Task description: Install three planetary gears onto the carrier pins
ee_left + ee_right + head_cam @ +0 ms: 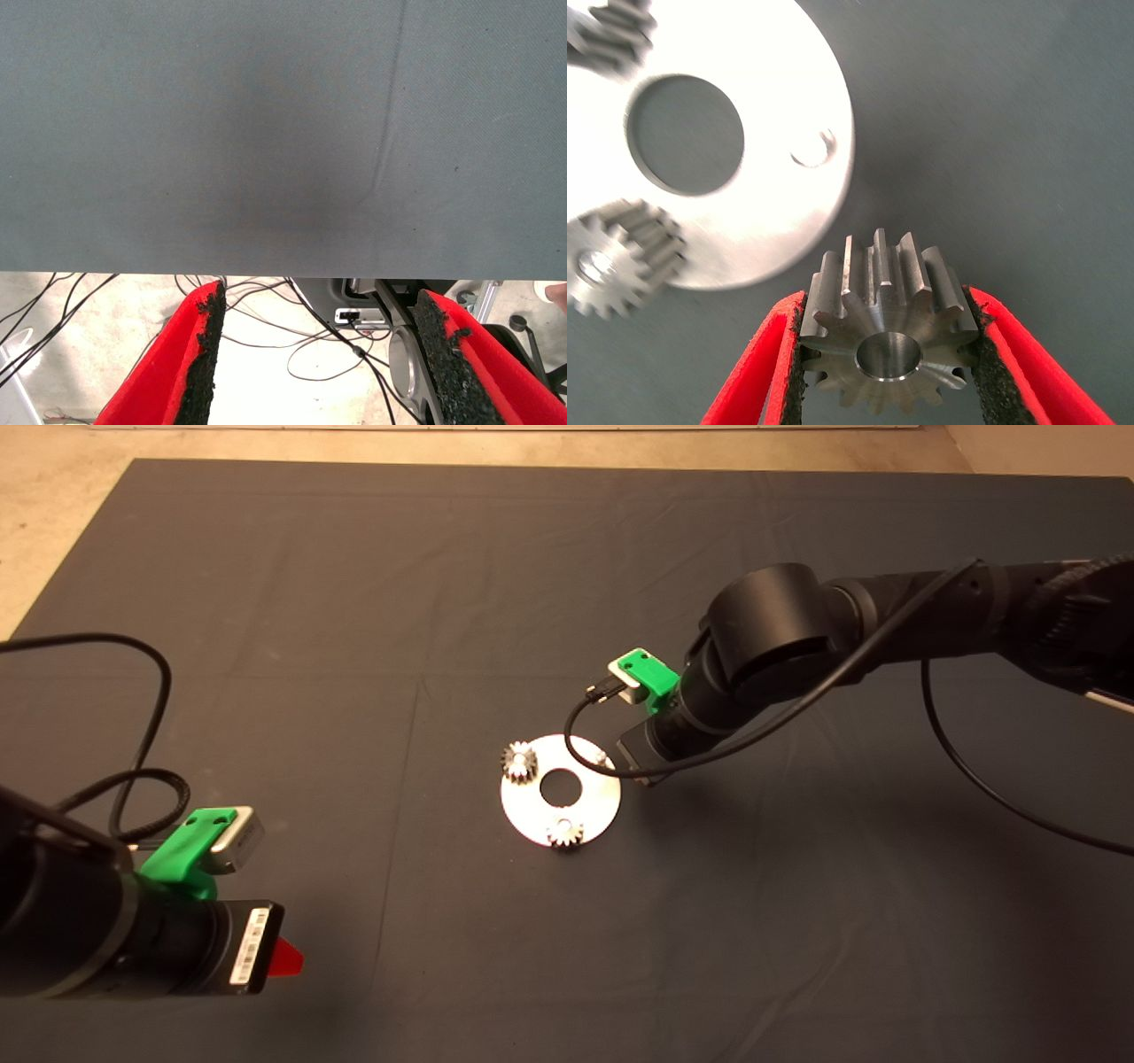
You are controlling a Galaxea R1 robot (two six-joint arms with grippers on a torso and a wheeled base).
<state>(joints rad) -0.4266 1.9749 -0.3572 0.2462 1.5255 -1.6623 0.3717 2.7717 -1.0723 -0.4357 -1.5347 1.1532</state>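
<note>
- Dark grey cloth mat (354, 646) covers the surface; pale floor shows beyond its far edge.
- Flat round silver plate (592, 806) with a large central hole lies near the middle of the mat.
- Two small shiny toothed metal gears sit on the plate's pegs: one gear (519, 762) at the plate's left edge, a second gear (564, 833) at its near edge, both as seen from the head view.
- A third peg, short and silver (815, 149), stands bare near the plate's rim on the side towards the right arm.
- Right gripper (888, 354), at the end of the black arm reaching in from the right, hangs just beside the plate's right edge; in the head view its fingers are hidden under the wrist.
- The right gripper's red fingers with black pads (788, 354) are clamped on a third toothed metal gear (888, 332), pressing its teeth from two opposite sides; the gear's centre hole faces the wrist camera.
- The held gear is off the plate, close to the rim near the bare peg; it is held a little way above the mat.
- Left gripper (314, 372) waits at the lower left edge of the mat, well apart from the plate, fingers part open with nothing between them; cables on the floor show beyond the mat's edge.
</note>
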